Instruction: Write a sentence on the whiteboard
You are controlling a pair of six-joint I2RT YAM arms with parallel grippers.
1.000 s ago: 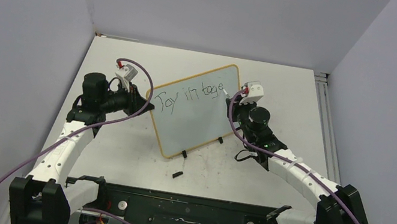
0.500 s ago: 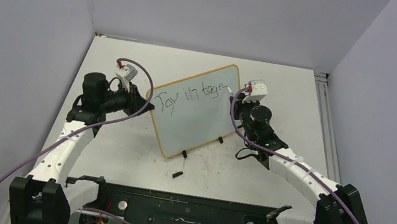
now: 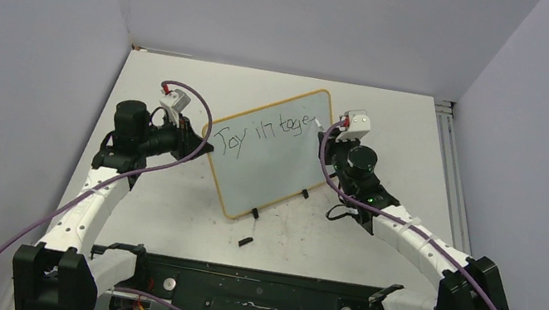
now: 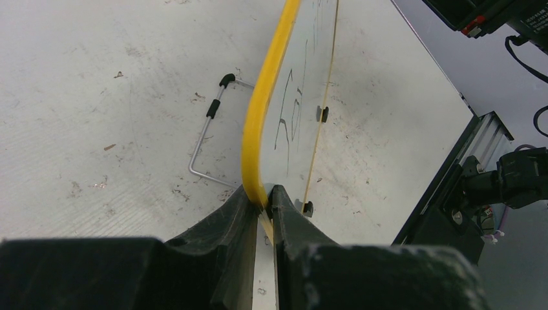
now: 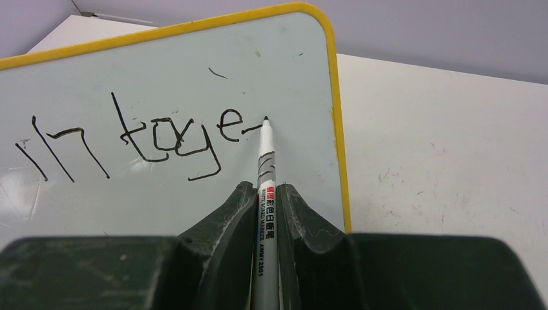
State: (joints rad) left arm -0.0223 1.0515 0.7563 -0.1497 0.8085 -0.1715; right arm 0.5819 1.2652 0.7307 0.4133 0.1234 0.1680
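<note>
The right gripper [image 5: 265, 194] is closed on a marker [image 5: 265, 152]. Only its own wrist view shows the black tip touching the whiteboard [image 5: 161, 58] just ahead of the fingers, at the end of the sentence [image 5: 174, 139], which reads "in toge-" there. The left gripper [image 4: 265, 197] pinches the board's yellow edge, and its view alone shows a wire stand [image 4: 203, 139] behind the board. From above, the board stands between both grippers.

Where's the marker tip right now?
In the right wrist view, the tip of the marker sits on the whiteboard, at the end of the sentence, near its right edge.
</note>
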